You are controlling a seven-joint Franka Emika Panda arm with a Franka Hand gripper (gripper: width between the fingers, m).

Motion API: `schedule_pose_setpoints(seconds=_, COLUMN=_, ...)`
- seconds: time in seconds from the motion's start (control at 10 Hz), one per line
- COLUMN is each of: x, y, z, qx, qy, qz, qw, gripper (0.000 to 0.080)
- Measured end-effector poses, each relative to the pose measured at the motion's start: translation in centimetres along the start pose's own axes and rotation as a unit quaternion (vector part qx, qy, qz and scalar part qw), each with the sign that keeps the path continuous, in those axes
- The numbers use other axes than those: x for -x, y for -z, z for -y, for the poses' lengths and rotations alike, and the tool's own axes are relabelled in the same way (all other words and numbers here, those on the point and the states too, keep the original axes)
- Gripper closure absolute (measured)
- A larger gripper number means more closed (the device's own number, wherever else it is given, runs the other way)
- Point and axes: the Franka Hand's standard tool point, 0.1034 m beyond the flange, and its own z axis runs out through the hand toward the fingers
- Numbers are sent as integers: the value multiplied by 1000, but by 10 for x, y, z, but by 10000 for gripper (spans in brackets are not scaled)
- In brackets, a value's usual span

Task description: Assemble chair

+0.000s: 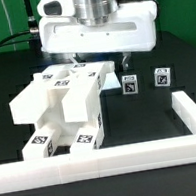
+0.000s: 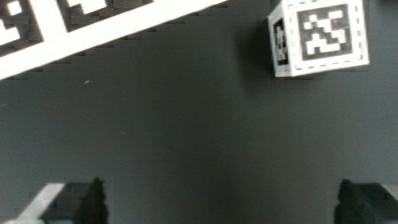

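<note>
- The half-built chair (image 1: 62,109) stands on the black counter (image 1: 139,115), toward the exterior view's left, with several white pieces already joined.
- Two small blocks (image 1: 129,82) with tags lie apart from it, toward the exterior view's right; they are probably parts not yet mounted.
- The fingers (image 2: 75,198) hang above the counter, spread wide, with nothing between them.
- The step seems to be reaching for the next loose part; this calls for lowering around one block, then closing.
- A long white rail (image 1: 105,164) borders the counter.
- The wrist view cuts off a tagged white strip (image 2: 107,35); whether it belongs to the chair cannot be told.
</note>
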Motion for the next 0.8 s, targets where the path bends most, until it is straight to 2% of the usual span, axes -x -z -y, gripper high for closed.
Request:
schedule_pose_setpoints(seconds=0.3, x=15, y=8, z=23, qx=-2, qy=-26, qz=2, qw=1000, gripper=150)
schedule_pose_setpoints(seconds=0.6, x=35, y=4, z=61, qx=0, qy=-38, qz=0, qw=999, gripper=150)
schedule_pose_setpoints(seconds=0.8, x=34, y=3, z=62, qx=-1, qy=-40, qz=-2, qw=999, gripper=150)
